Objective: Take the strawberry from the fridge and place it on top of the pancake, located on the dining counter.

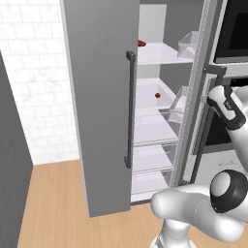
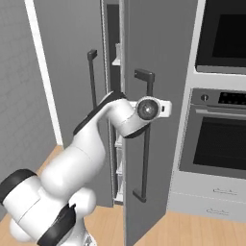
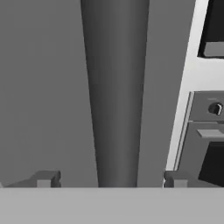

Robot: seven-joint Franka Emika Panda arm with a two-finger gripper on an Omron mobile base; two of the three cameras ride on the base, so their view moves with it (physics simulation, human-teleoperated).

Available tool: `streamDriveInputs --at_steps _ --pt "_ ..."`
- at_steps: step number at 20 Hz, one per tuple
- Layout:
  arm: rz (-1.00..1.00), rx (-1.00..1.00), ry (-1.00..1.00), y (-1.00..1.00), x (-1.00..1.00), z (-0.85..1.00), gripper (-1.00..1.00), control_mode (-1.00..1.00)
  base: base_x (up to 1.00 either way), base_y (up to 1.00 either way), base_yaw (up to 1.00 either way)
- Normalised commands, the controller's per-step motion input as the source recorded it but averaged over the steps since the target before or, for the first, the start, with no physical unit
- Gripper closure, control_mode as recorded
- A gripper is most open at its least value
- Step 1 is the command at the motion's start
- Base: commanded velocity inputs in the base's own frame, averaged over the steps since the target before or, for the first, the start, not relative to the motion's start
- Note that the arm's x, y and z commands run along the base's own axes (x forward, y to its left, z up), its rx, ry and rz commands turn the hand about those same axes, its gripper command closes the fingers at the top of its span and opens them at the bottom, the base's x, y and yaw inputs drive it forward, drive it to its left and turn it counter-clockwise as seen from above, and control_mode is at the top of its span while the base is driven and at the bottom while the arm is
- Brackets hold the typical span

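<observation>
Left base view: the strawberry (image 1: 158,95) lies on a middle shelf (image 1: 152,99) of the fridge (image 1: 164,106), toward the shelf's back edge and about midway across its visible part, alone on the pale surface. One shelf higher, a reddish-brown thing (image 1: 141,43) peeks out at the shelf's left edge, half hidden by the closed door (image 1: 99,101) (too cut off to name). That left door stands closed, its dark handle (image 1: 130,109) running upright along its right edge. Clear bins (image 1: 186,46) sit at the right side of the fridge interior, and lower shelves and drawers show below the strawberry's shelf.

In the hand view the gripper (image 3: 109,180) faces a dark upright bar (image 3: 116,92) set against grey panel; the fingertips (image 3: 43,179) stand wide apart at either side of the bar's lower end, not pressed on it, holding nothing. The oven (image 3: 208,135) front and a knob (image 3: 215,109) lie at the right edge.

In the right base view the arm (image 2: 110,125) reaches to the fridge's right door (image 2: 153,115), the wrist beside its handle (image 2: 145,137). The oven (image 2: 218,115) stack stands right of the fridge.
</observation>
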Motion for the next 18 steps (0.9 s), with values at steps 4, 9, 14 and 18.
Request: streamDriveInputs --at_steps 4,9,14,18 --pt "-0.02 0.00 -0.14 -0.43 -0.24 0.03 -1.00 -1.00 0.00 0.00 0.00" --pt "-0.09 0.00 -0.12 -0.32 -0.63 0.18 -1.00 -1.00 0.00 0.00 0.00" --pt "-0.09 -0.11 -0.08 0.09 -0.86 0.39 -1.00 -1.00 0.00 0.00 0.00" --pt "-0.19 -0.32 -0.02 0.49 -0.45 0.28 -1.00 -1.00 0.00 0.00 0.00"
